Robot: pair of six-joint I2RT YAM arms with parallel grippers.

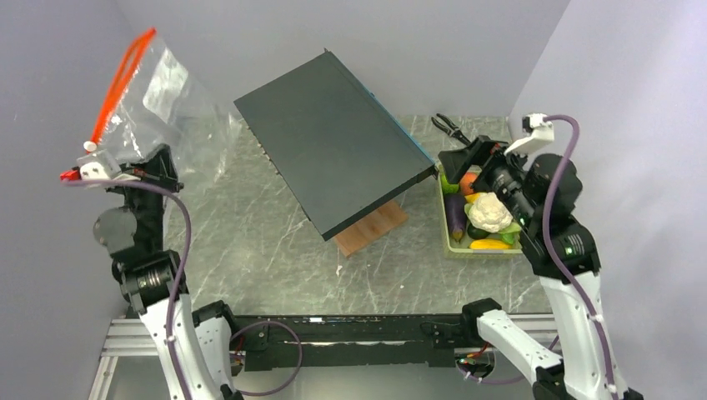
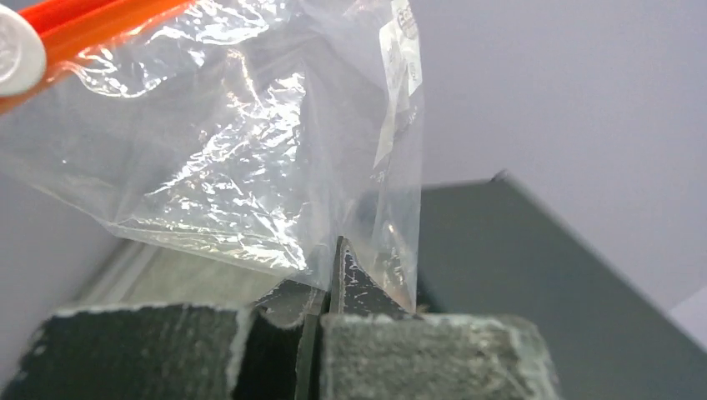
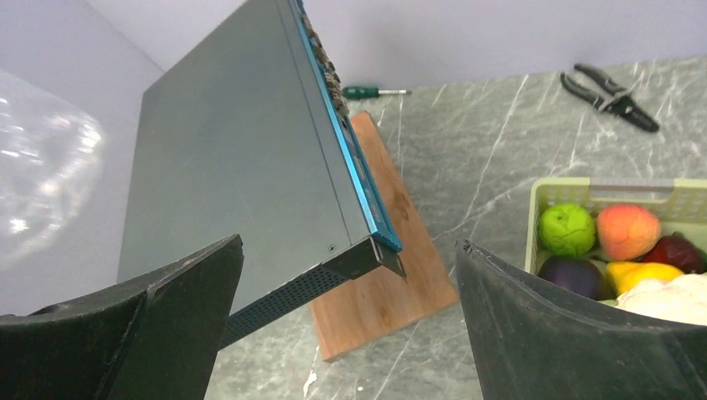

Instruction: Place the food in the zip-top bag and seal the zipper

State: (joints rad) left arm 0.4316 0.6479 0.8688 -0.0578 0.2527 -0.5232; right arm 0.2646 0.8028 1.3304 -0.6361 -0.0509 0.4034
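Clear plastic caught in the left pincer (image 2: 331, 279), jaws shut flat on a lower fold of the zip-top bag (image 1: 158, 96). Bag raised off the table (image 1: 250, 250) at the left, zipper (image 1: 121, 75) uppermost, nothing visible inside. Mouth open or closed: cannot tell. Right pincer (image 3: 348, 246) wide, holding nothing, just beside the pale green tray (image 3: 617, 190). Food (image 1: 483, 212) sits heaped in that tray, across the table from the bag. Judgement: bag gripped, nothing more; loading every piece and sealing remain.

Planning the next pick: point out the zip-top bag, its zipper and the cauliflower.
zip-top bag (image 1: 162, 100), top external view, clear crinkled body.
zipper (image 2: 92, 25), left wrist view, the orange-red strip itself.
cauliflower (image 1: 489, 212), top external view, white head.
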